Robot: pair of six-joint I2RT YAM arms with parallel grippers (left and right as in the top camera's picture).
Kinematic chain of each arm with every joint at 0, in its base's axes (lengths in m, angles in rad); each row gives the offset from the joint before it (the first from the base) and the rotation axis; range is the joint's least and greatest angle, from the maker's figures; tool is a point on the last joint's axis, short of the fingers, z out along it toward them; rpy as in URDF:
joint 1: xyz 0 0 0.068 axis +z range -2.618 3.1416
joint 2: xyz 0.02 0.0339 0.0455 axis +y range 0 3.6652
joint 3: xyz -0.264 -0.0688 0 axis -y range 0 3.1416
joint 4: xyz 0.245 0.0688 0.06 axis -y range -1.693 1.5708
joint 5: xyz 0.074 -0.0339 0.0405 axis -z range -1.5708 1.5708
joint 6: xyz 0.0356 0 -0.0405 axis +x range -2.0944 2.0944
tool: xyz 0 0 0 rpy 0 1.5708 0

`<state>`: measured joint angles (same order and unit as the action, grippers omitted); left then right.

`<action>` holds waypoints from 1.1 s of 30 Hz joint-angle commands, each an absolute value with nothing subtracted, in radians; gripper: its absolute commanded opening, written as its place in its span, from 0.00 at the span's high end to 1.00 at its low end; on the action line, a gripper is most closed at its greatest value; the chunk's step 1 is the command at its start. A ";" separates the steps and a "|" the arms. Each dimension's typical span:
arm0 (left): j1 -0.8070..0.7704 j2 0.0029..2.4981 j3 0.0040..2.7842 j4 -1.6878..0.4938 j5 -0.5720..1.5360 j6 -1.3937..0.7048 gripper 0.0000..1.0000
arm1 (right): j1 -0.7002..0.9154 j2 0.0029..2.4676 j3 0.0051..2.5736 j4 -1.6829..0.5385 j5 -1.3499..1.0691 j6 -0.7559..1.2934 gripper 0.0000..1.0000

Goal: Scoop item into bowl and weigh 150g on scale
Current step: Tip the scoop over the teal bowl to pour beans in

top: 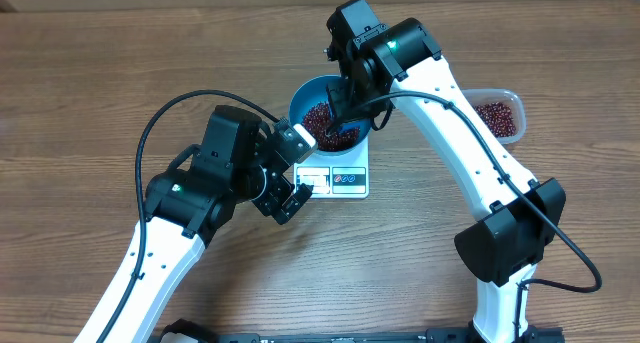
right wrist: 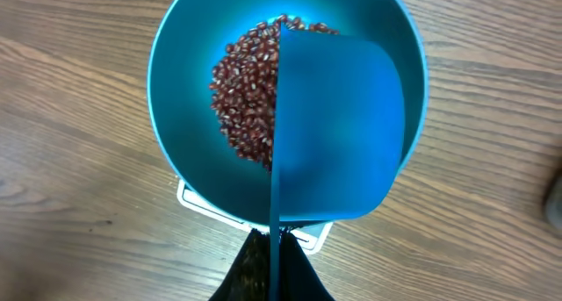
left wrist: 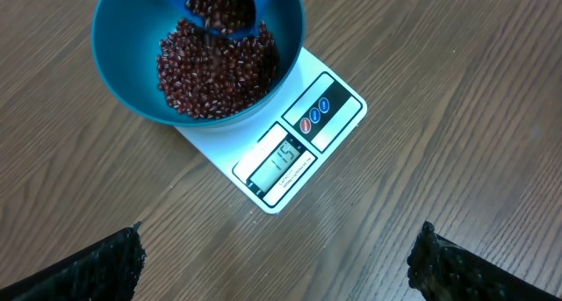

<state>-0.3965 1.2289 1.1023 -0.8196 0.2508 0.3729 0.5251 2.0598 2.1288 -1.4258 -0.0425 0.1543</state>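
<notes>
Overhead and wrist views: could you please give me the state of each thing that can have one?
Flat white square scale: switched on, display showing digits.
Round deep blue bowl: on the scale, partly filled with dark red-brown beans.
Small blue plastic scoop: held over the bowl, carrying beans.
Clear plastic tub: open, holding beans.
Left tool: open, empty.
Right tool: shut on the scoop's handle.

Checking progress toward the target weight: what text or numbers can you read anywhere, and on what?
"115", rotated, on the display window of the small flat white square scale.
Marks on its round red and blue buttons: too small to read.
No other text visible.
</notes>
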 commanded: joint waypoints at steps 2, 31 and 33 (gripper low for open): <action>-0.391 1.229 1.108 -0.818 0.252 0.366 0.01 | 0.524 2.010 2.162 -1.422 -0.018 0.157 0.96; -0.391 1.229 1.108 -0.818 0.252 0.366 0.01 | 0.540 2.010 2.162 -1.429 0.039 0.160 0.96; -0.391 1.229 1.108 -0.818 0.252 0.366 0.01 | 0.540 2.010 2.162 -1.428 0.044 0.160 0.96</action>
<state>-0.3965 1.2289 1.1023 -0.8196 0.2504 0.3729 0.5327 2.0598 2.1288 -1.4326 0.0254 0.1547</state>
